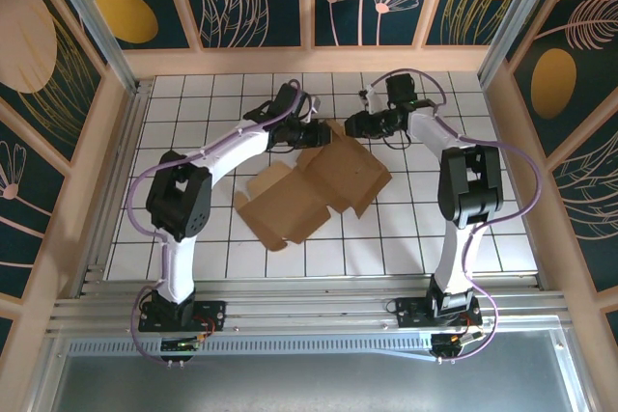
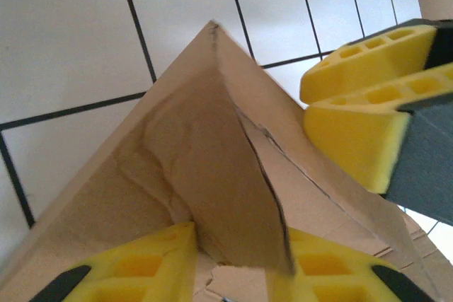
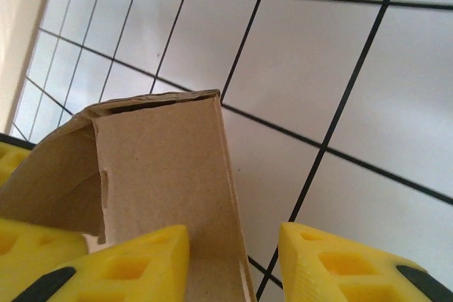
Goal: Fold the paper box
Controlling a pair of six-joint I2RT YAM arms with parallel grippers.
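The paper box [image 1: 319,190], a plain brown die-cut cardboard sheet with flaps and slots, lies near the middle of the white tiled tabletop [image 1: 193,238] with black grid lines. Most of it is spread flat and unfolded. Only its far corner is lifted off the tiles and creased into a raised, peaked fold.

Both arms reach in to that far corner, and their tips meet almost touching. In the overhead view the left gripper [image 1: 314,132] comes from the left and the right gripper [image 1: 355,124] from the right.

In the left wrist view, the raised fold stands between the left gripper's yellow fingers [image 2: 156,266]. The cardboard fills the gap, so I cannot tell whether the jaws are pinching it or loose. In the right wrist view, the right gripper's jaws are spread. A cardboard panel rests against one finger, and bare tile shows between the panel and the other finger, so nothing is pinched.

The task looks to be at an early stage. One corner fold is begun. The walls are not yet raised, the flaps not yet tucked, and no box shape has formed.
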